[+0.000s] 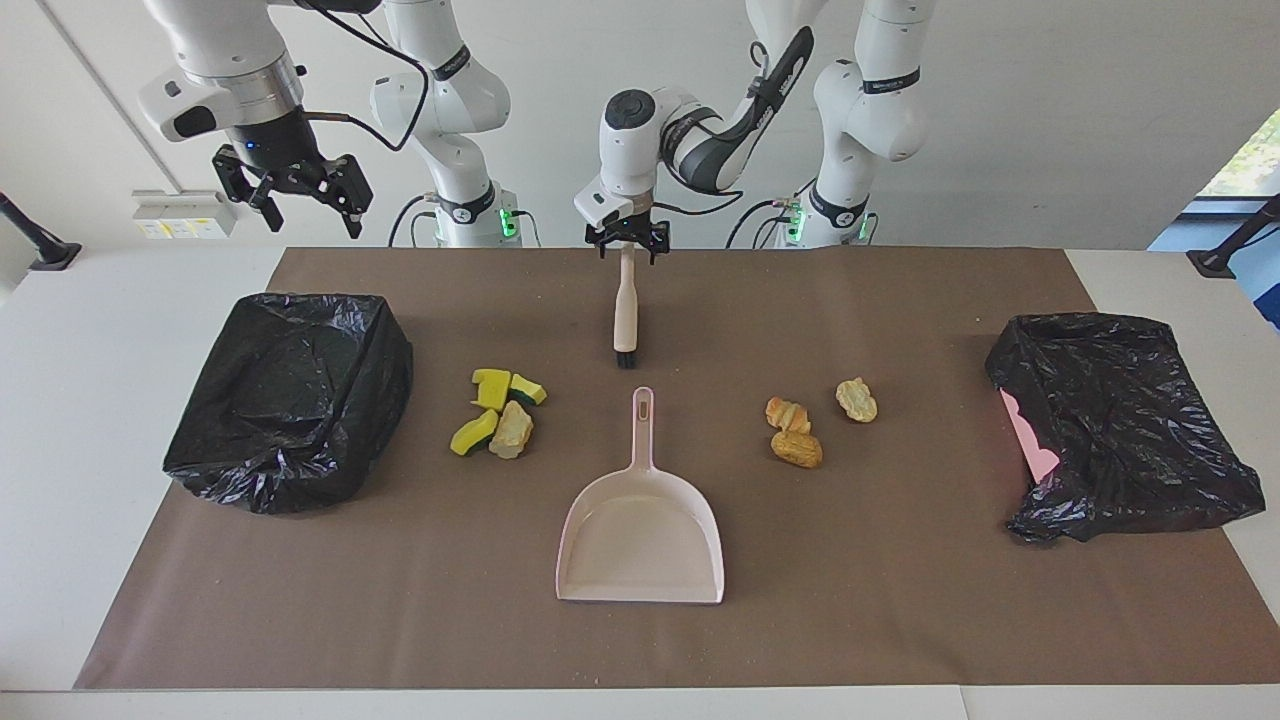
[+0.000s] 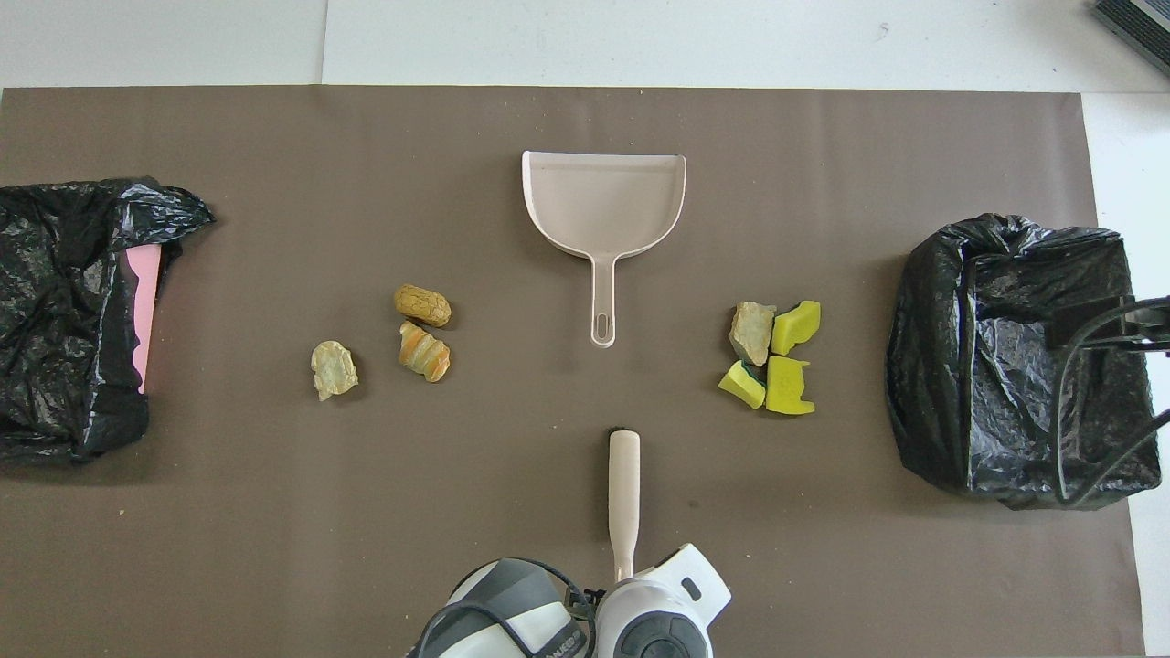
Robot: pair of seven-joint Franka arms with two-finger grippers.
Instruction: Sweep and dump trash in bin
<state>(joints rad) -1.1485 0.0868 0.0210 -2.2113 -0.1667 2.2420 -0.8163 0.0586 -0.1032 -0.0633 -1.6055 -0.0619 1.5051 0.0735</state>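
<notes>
The left gripper (image 1: 627,246) hangs open over the handle end of the brush (image 1: 625,308), its fingers either side of the tip. The right gripper (image 1: 292,190) waits open above the bin (image 1: 290,400) at the right arm's end of the desk (image 1: 60,420). The trash lies in two clusters: sponge wedges (image 1: 498,410) and pastry pieces (image 1: 795,432), flanking the dustpan (image 1: 641,525) handle.

left gripper (image 1: 627,246) open, lowered, arm reaching inward | right gripper (image 1: 293,190) open, raised, waiting
</notes>
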